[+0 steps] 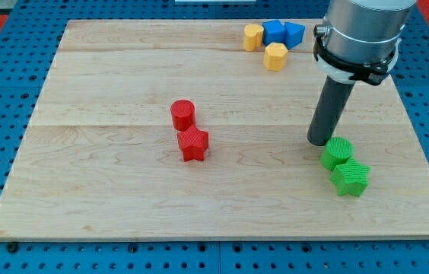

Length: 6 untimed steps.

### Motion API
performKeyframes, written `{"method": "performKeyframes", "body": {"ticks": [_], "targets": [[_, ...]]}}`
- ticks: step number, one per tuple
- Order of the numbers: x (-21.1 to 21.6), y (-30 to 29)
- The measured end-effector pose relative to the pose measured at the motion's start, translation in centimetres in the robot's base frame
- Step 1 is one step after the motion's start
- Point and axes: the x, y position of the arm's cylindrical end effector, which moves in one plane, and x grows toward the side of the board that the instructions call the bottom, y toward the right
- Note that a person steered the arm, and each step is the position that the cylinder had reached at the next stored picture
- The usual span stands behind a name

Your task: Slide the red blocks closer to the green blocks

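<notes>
A red cylinder (182,114) and a red star block (193,143) sit together near the middle of the wooden board (108,183), the star just below the cylinder. A green cylinder (337,153) and a green star block (350,177) sit together at the view's lower right. My tip (320,141) rests on the board just left of and slightly above the green cylinder, close to touching it, and far to the right of the red blocks.
At the view's top, right of centre, lie a yellow block (253,36), a yellow hexagonal block (275,55), a blue cube (274,32) and a blue block (293,33). The board lies on a blue pegboard (1,68).
</notes>
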Motion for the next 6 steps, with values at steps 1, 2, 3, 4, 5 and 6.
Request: {"method": "performKeyframes", "body": {"ticks": [1, 2, 3, 4, 5, 6], "targets": [[-1.6, 0.0], [-6.0, -2.0], [-9.7, -9.9], [-10.4, -18.7], [-7.2, -20.5], [-5.3, -17.7]]}}
